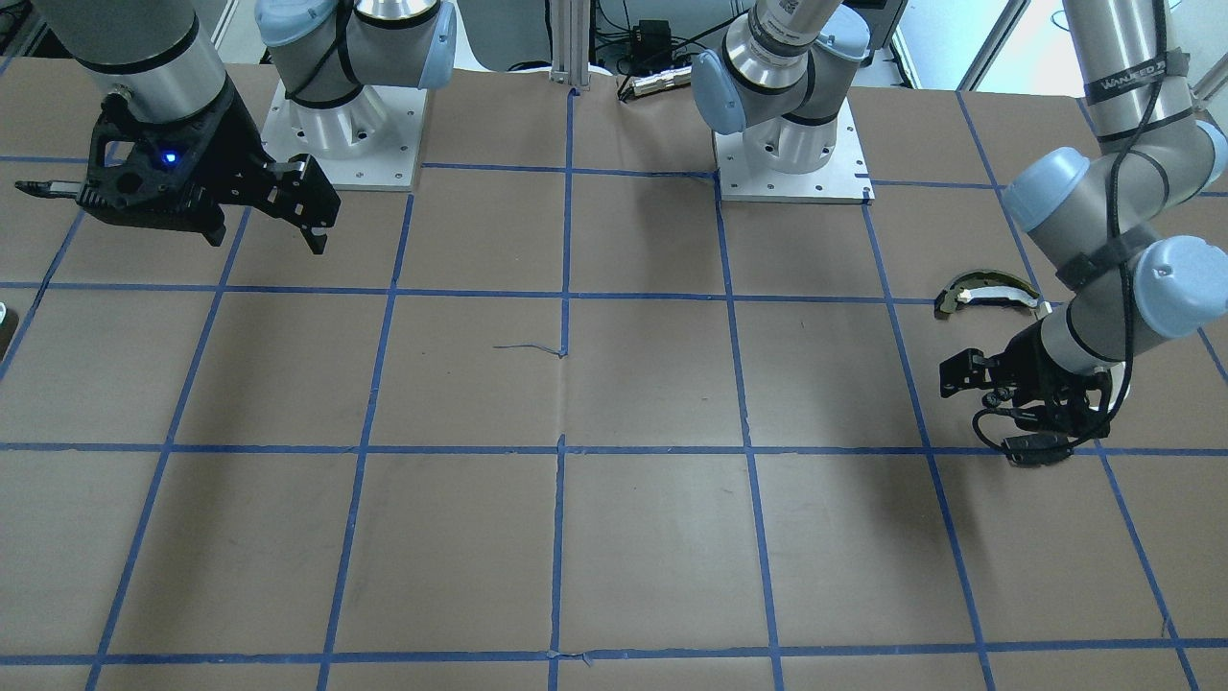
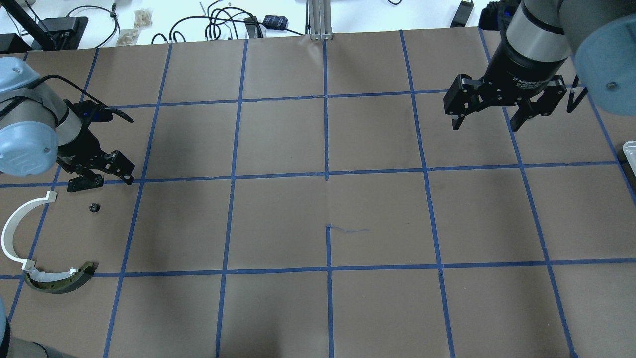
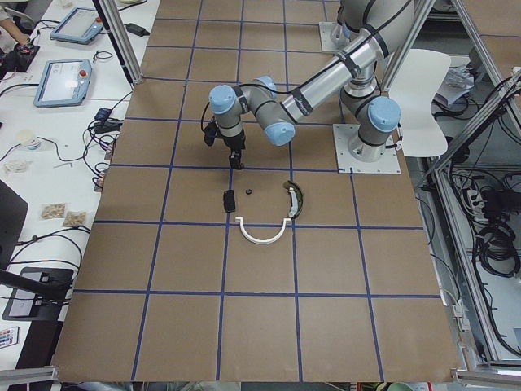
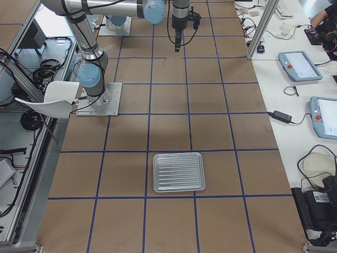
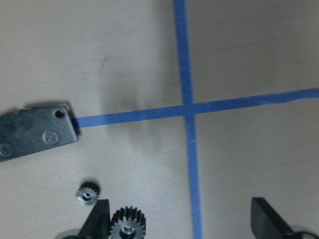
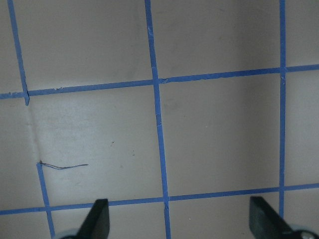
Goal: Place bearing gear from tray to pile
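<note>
On the taped table (image 2: 278,139) left gripper (image 2: 104,183) and right gripper (image 2: 486,125) gape empty, bearing gear (image 5: 128,225) lying loose

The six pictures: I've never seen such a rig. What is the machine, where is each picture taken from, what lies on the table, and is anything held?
Two robot arms with two-finger grippers stand at a taped table. Four fixed cameras watch from in front, behind-above and each table end; two more sit on the wrists. The left gripper is open by the pile: a white arc, an olive-edged curved piece, a black plate, a small gear and a larger gear, all ungripped. The right gripper hangs open, holding nothing. A metal tray lies at the table's right end.
</note>
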### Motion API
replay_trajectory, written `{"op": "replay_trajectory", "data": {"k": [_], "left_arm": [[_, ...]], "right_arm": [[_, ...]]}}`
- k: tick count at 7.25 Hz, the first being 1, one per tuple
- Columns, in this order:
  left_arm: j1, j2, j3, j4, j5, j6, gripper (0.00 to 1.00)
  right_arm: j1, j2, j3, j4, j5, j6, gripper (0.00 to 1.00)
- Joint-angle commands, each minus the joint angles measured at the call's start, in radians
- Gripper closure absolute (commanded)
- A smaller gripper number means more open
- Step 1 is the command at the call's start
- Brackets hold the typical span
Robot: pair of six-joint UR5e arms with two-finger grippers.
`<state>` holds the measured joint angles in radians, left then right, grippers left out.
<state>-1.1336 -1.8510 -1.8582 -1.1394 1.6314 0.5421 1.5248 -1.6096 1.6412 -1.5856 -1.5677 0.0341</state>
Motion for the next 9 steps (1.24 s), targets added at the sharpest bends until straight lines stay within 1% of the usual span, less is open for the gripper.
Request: {"op": "replay_trajectory", "data": {"k": [1,2,3,5,6,7,9], "left_arm": [[0.044,-0.020,-0.002,-0.007,0.004,0.054,0.00],[0.105,-0.040,-0.015,-0.007,0.004,0.077,0.00],[0.130,-0.060,-0.050,0.003,0.001,0.072,0.00],[0.127,-0.089,-0.058,0.015,-0.002,0.059,0.00],[0.127,-0.105,-0.058,0.038,-0.002,0.059,0.02],[0.127,-0.115,-0.053,0.053,-0.002,0.059,0.10],[0.123,-0.108,-0.038,0.064,0.005,0.076,0.78]], "right_arm": [[0.000,-0.004,0.002,0.000,0.000,0.001,0.00],[0.000,-0.004,0.005,0.000,0.000,0.001,0.00],[0.000,-0.004,0.002,-0.002,0.000,0.001,0.00],[0.000,-0.004,0.002,-0.001,0.000,0.007,0.00],[0.000,-0.004,0.003,-0.002,0.000,0.007,0.00],[-0.006,-0.006,0.003,-0.001,-0.005,0.010,0.00],[-0.005,-0.004,0.003,-0.004,-0.005,0.010,0.00]]}}
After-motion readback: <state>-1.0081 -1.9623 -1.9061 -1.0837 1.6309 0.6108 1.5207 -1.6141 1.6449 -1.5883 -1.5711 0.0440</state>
